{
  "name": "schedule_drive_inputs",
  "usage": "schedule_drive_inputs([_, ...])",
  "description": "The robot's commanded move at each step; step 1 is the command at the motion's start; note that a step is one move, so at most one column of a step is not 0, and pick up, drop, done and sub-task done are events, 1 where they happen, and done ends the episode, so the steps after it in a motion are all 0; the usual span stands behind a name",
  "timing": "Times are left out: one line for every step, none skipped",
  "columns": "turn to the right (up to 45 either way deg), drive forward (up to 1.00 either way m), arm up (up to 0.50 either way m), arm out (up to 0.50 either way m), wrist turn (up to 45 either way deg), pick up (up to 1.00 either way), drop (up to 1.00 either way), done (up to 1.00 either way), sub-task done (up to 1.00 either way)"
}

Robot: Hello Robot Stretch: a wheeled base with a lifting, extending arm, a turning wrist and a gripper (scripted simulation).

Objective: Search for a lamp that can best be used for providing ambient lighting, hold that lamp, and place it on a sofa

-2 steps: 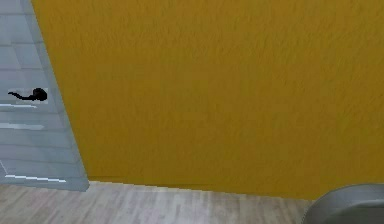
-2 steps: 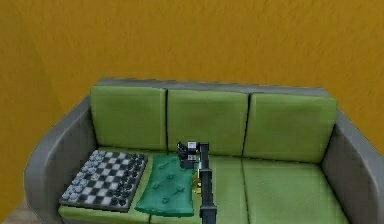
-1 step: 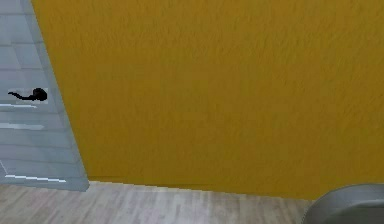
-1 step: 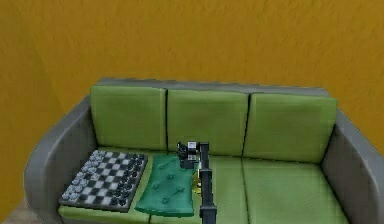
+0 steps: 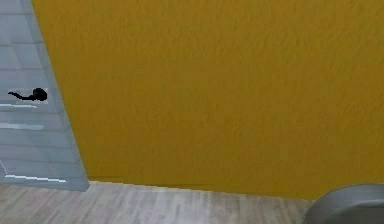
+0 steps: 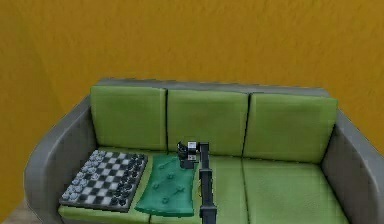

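**Green sofa, arm out across its seat**

The grey-framed sofa (image 6: 205,120) stands against a yellow wall (image 5: 220,90). The arm (image 6: 207,195) reaches across the seat cushions, its jaws near a teal-green pillow (image 6: 165,192) that lies beside a chessboard (image 6: 103,180). I cannot tell whether the jaws grasp anything.

Behind your gripper (image 6: 186,153) the sofa's cushions (image 6: 205,120) look like soft, matt green cloth, and the sofa's grey frame (image 6: 50,160) around them is smooth and dull. Just left of the gripper lies a teal-green pillow (image 6: 165,190) with a dimpled, faintly shiny surface. Farther left, the chessboard (image 6: 105,178) looks hard and smooth. The arm (image 6: 208,195) below the gripper is matt and dark. The wall (image 6: 200,40) beyond it is matt yellow, faintly mottled. Ahead of you are a pale wood-plank floor (image 5: 180,205), a smooth painted door (image 5: 30,140) and a black handle (image 5: 32,96).
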Motion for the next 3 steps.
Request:
schedule_drive_inputs([0.0,0.0,0.1,0.0,0.0,0.0,0.0,0.0,0.0])
schedule_drive_inputs([0.0,0.0,0.0,-0.08,0.0,0.0,0.0,0.0,0.0])
schedule_drive_inputs([0.0,0.0,0.0,0.0,0.0,0.0,0.0,1.0,0.0])
